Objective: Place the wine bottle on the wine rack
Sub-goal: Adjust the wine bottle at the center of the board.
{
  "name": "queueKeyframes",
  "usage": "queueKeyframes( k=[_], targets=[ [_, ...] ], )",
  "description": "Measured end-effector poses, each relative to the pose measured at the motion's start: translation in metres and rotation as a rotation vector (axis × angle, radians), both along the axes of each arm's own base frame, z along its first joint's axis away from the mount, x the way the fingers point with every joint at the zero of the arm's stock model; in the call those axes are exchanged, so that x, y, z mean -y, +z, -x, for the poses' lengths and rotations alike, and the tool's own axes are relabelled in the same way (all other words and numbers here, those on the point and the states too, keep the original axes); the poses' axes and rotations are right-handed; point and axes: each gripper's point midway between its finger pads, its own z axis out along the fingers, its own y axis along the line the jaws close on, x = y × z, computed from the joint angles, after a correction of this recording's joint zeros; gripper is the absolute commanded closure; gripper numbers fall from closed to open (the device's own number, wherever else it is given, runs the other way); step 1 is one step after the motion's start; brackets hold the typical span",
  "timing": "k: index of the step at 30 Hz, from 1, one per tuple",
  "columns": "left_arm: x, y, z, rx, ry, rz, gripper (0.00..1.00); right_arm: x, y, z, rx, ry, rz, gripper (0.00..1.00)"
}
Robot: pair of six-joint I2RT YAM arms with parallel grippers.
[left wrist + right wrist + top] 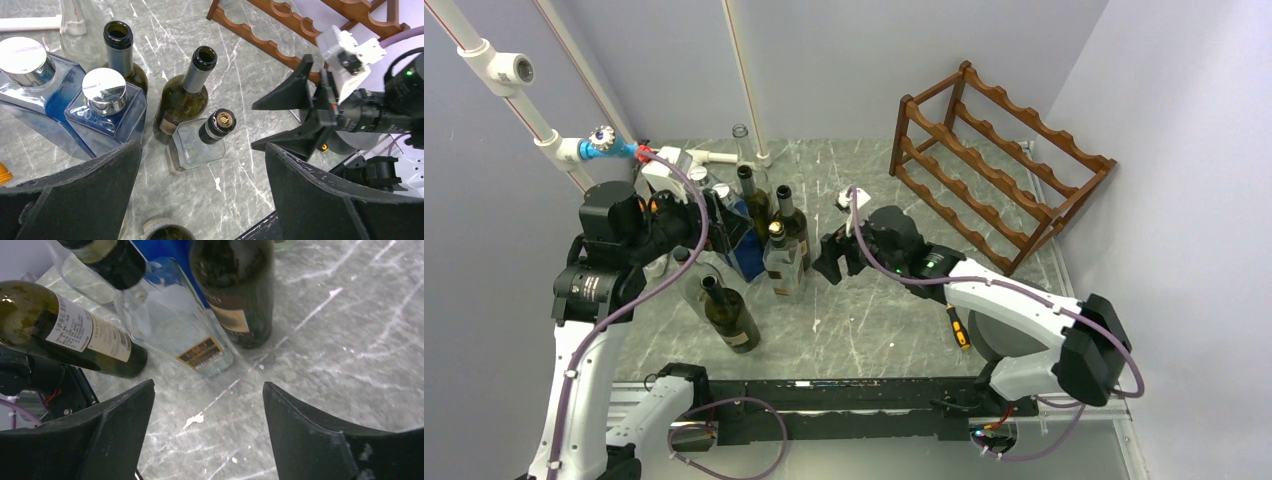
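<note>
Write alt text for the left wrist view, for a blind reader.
The open left gripper hangs above upright bottles on a marble table: two dark wine bottles, two blue square bottles, two clear bottles. The open right gripper enters from the frame's right, the wine rack beyond.

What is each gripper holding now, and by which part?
Nothing is held: the left gripper and the right gripper are both open and empty.

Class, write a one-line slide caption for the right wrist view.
Open right gripper faces a clear labelled bottle beside a dark wine bottle on the marble table.
</note>
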Motion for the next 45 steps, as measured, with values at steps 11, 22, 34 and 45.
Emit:
queueKeyframes(
  k=[11,22,34,45],
  targets=[
    [0.028,-0.019,-0.001,-0.113,-0.1,0.023,0.01,-0.034,0.018,-0.005,0.086,0.064,-0.075,0.18],
    [0.06,-0.092,-0.019,-0.311,-0.036,-0.283,0.12,-0.001,0.026,0.012,0.117,0.016,-0.11,0.18],
    [0.057,-0.122,-0.036,-0.333,0.064,-0.453,0.4,0.015,0.006,0.014,0.088,-0.034,-0.066,0.18],
    [0.062,-0.127,-0.038,-0.351,0.06,-0.486,0.86,0.022,-0.005,0.013,0.074,-0.06,-0.026,0.13]
  ],
)
